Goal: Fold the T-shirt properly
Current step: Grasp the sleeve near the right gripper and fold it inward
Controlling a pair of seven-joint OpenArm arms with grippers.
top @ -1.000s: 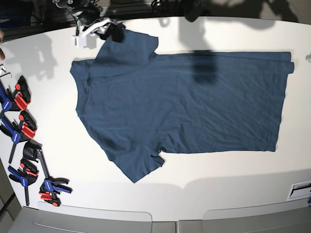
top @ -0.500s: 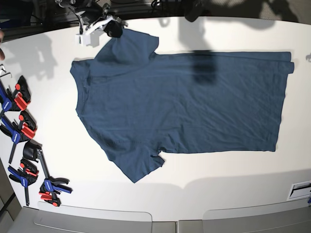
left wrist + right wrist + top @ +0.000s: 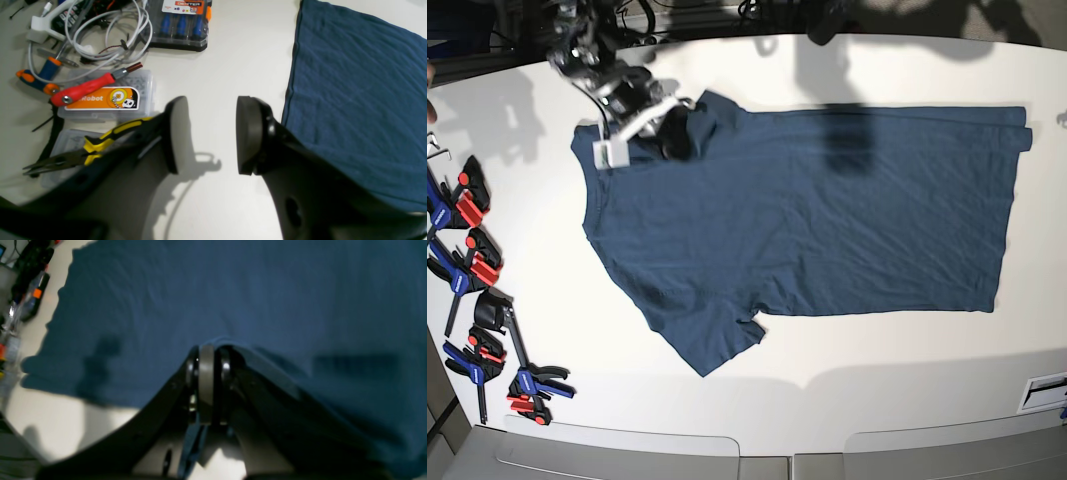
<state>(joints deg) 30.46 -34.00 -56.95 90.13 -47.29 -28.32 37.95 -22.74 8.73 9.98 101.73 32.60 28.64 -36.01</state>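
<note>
The dark navy T-shirt (image 3: 827,220) lies flat across the white table, neck to the left and hem to the right. My right gripper (image 3: 679,135) is shut on the upper sleeve, which is pulled in over the shoulder area. In the right wrist view the closed pads (image 3: 206,373) pinch a ridge of the T-shirt (image 3: 233,290), and cloth drapes over one finger. My left gripper (image 3: 206,133) hangs open above bare table, just beside the edge of the T-shirt (image 3: 360,100), with nothing between its pads.
Several blue and red clamps (image 3: 472,270) lie along the table's left edge. Near the left gripper sit a screwdriver set (image 3: 181,23), a red screwdriver (image 3: 90,87), yellow-handled pliers (image 3: 83,150) and white cables (image 3: 106,30).
My right gripper has shut on the upper sleeve and carried it from the table's far edge inward over the shirt. A corner of the sleeve still sticks out. The left gripper stays open.
</note>
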